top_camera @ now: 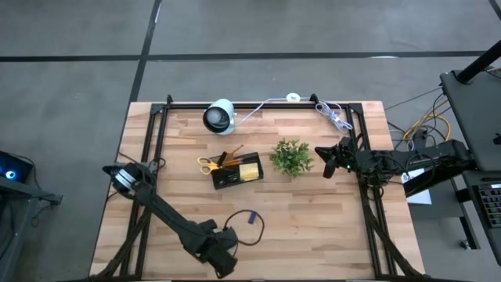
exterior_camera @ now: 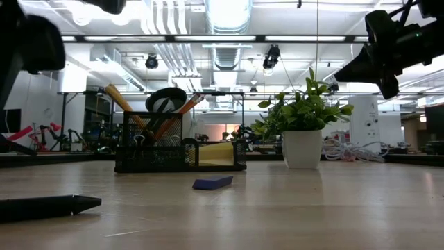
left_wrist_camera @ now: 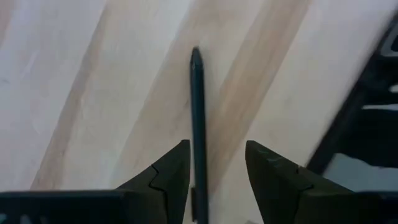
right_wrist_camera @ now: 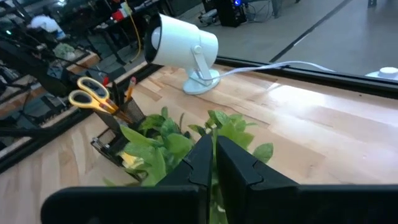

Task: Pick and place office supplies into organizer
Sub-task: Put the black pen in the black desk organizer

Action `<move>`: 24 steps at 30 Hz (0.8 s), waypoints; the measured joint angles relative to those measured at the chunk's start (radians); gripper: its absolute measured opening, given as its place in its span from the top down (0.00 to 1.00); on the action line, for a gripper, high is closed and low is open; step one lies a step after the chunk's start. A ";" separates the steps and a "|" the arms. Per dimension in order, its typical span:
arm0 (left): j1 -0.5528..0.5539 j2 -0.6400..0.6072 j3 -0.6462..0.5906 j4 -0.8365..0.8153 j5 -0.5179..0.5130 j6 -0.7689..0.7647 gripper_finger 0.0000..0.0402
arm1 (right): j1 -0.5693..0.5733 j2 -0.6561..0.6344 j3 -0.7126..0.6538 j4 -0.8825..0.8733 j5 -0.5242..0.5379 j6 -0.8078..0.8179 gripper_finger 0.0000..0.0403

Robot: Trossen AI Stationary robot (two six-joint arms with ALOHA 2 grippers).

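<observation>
From above, I see my left gripper (top_camera: 221, 258) low at the near edge of the light wooden table (top_camera: 313, 227), its arm over a thin black pen (top_camera: 243, 222) beside a tiny blue piece (top_camera: 250, 218). The black mesh organizer (top_camera: 237, 171) sits mid-table, holding yellow-handled scissors (top_camera: 208, 164), orange pencils (top_camera: 232, 154) and a yellow sticky-note pad (top_camera: 250, 170).

At table level, the blue piece lies before the organizer.

My left wrist shows the fingers (left_wrist_camera: 168, 180) spread, straddling the pen, not gripping.

My right wrist shows the right gripper (right_wrist_camera: 214, 163) clenched empty beside the small green potted plant (right_wrist_camera: 168, 143).
</observation>
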 joint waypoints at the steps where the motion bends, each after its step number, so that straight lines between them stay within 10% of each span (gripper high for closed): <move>1: -0.004 0.009 0.001 -0.004 -0.001 0.000 0.66 | 0.000 0.000 0.000 -0.006 0.000 0.001 0.97; 24: -0.026 0.099 -0.006 0.006 -0.006 -0.079 0.66 | 0.001 0.000 0.000 -0.023 0.000 0.002 0.97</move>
